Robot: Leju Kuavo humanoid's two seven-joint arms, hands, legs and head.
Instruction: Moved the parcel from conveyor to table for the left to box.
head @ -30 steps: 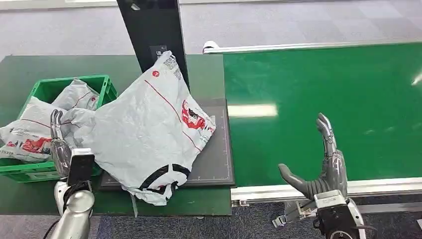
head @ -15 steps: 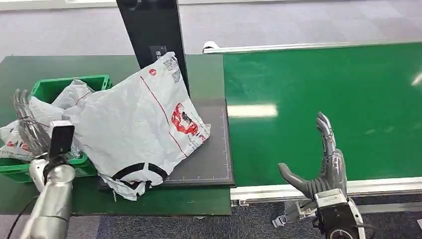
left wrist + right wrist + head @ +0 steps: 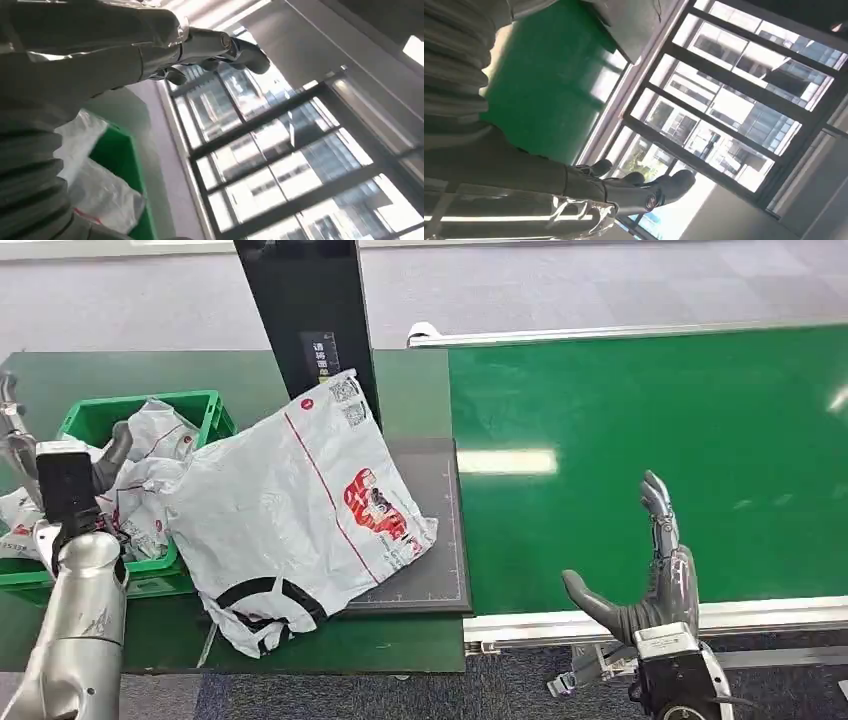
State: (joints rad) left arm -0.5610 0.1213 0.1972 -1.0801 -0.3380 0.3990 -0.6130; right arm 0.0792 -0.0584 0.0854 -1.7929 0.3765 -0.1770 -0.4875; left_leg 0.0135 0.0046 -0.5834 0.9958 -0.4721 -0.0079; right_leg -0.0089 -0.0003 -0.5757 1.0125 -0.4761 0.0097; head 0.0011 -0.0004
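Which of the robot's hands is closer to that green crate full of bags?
Left. The left hand is raised over the green crate, among its bags. The right hand is open, far across at the conveyor belt near edge.

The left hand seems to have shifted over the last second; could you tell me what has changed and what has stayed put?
The left hand has swung away to the robot's left, from the parcel's edge to over the green crate. The parcel's near end has been dragged leftwards along the table, though whether the hand is holding it is unclear. The right hand stayed open over the conveyor, and the crate stayed put.
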